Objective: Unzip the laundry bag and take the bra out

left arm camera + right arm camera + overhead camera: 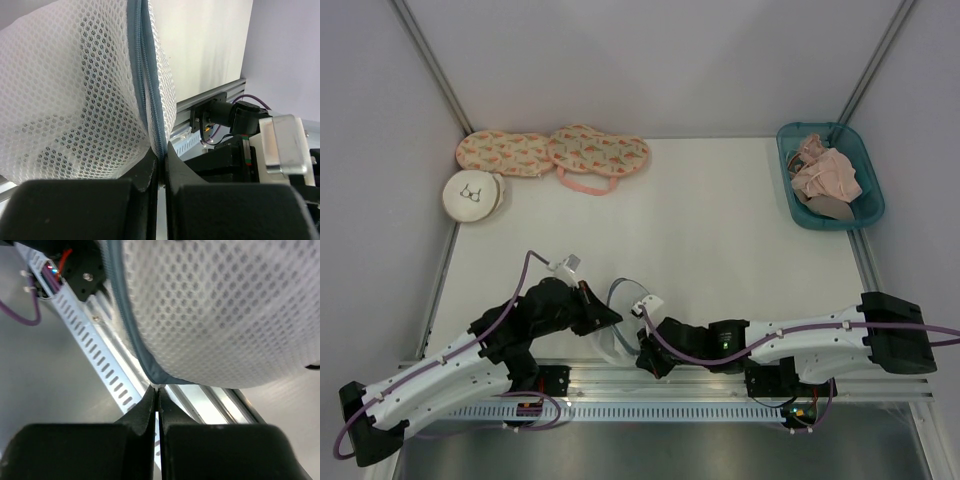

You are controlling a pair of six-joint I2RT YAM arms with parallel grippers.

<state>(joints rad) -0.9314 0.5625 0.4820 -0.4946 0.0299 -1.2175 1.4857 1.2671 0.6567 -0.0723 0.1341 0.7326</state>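
Note:
The laundry bag, white mesh with a grey-blue zipper rim, hangs between my two grippers at the table's near edge. My left gripper is shut on the bag's zipper rim; in the left wrist view the zipper runs down into the closed gripper, with the mesh bulging to the left. My right gripper is shut on a small white tab at the rim, seen in the right wrist view just under the mesh. The bra is hidden.
Two pink patterned cases and a cream round pouch lie at the back left. A teal basket with pink and beige garments stands at the back right. The slotted metal rail runs along the near edge.

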